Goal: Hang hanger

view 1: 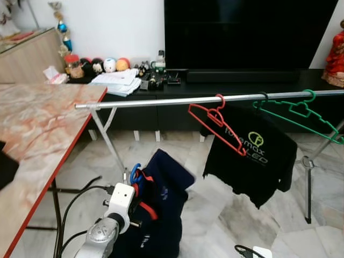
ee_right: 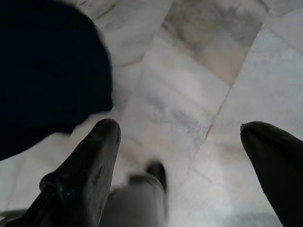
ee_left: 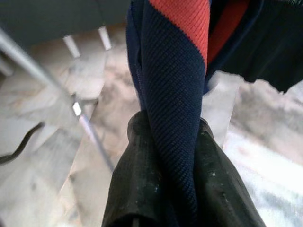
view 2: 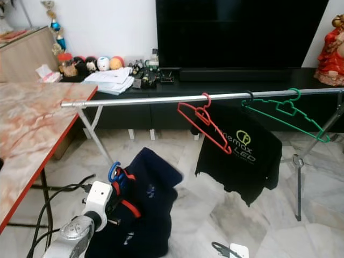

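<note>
A navy garment (view 1: 164, 215) with red trim hangs on a blue hanger (view 1: 134, 173), low in front of me. My left gripper (ee_left: 173, 137) is shut on a fold of its navy and red fabric; the fingers (ee_left: 137, 179) press it from both sides. Above it a silver rail (view 1: 161, 101) runs across the room. On the rail hang a bare red hanger (view 1: 215, 121), a black T-shirt (view 1: 252, 156) and a green hanger (view 1: 301, 110). My right gripper (ee_right: 180, 137) is open over the marble floor (ee_right: 189, 94), holding nothing, with dark cloth (ee_right: 47, 71) beside it.
A marble-topped table (view 1: 37, 129) with a red edge stands at my left. Behind the rail are a low black cabinet (view 1: 242, 80) with small items and a large dark TV (view 1: 247, 32). Rack legs (view 1: 110, 142) and black cables (view 1: 75, 204) sit near the floor.
</note>
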{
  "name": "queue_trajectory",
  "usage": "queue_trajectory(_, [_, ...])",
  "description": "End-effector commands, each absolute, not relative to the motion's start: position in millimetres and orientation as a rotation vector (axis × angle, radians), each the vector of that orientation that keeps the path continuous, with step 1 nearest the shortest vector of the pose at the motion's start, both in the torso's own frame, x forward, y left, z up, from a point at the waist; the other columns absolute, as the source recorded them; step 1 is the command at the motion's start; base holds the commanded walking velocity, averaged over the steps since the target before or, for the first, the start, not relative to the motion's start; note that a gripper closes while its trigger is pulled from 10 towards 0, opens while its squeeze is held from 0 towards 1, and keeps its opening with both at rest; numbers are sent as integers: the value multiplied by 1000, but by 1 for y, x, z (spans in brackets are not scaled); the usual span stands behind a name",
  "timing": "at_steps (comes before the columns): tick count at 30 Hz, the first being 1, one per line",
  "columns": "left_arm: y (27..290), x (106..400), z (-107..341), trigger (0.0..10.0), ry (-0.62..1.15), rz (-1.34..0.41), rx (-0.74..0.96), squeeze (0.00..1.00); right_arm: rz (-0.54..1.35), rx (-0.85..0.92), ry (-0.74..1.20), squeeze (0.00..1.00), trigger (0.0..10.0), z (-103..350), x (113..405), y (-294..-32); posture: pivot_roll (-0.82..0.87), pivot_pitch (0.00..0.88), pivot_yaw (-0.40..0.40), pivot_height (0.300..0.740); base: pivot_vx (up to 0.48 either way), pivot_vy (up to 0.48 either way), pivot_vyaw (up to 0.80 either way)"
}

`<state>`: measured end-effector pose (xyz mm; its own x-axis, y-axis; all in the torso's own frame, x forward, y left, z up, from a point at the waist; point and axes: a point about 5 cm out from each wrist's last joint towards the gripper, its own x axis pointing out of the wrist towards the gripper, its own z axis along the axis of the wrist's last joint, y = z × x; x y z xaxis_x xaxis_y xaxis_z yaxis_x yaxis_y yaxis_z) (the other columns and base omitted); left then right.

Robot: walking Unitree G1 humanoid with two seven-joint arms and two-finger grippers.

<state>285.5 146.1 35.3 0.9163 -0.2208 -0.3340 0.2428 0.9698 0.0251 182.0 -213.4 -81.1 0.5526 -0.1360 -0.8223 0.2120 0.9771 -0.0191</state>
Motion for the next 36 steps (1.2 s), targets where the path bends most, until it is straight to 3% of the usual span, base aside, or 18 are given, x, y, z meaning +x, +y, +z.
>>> queue_trajectory(1, [145,290,42,10000,287,-217,-5,0,-206,67,967,0,10000,-81,181,-218,-20,0,44,740,0,0,0])
queue_trajectory(9, [153,284,37,10000,303,-160,-21,0,-190,50,969,0,10000,-81,181,-219,-13,0,33,740,0,0,0])
queue_trajectory(20, [156,285,36,10000,299,-132,1,0,-138,-19,958,0,10000,-79,183,-220,-18,0,28,740,0,-422,314])
queue_trajectory(31, [155,284,35,10000,293,-139,28,0,-100,-32,968,0,10000,-79,183,-220,-25,0,22,740,0,-465,0])
queue_trajectory(36, [161,282,33,10000,305,-102,53,0,-68,-46,971,0,10000,-79,183,-219,-24,0,21,740,0,0,0])
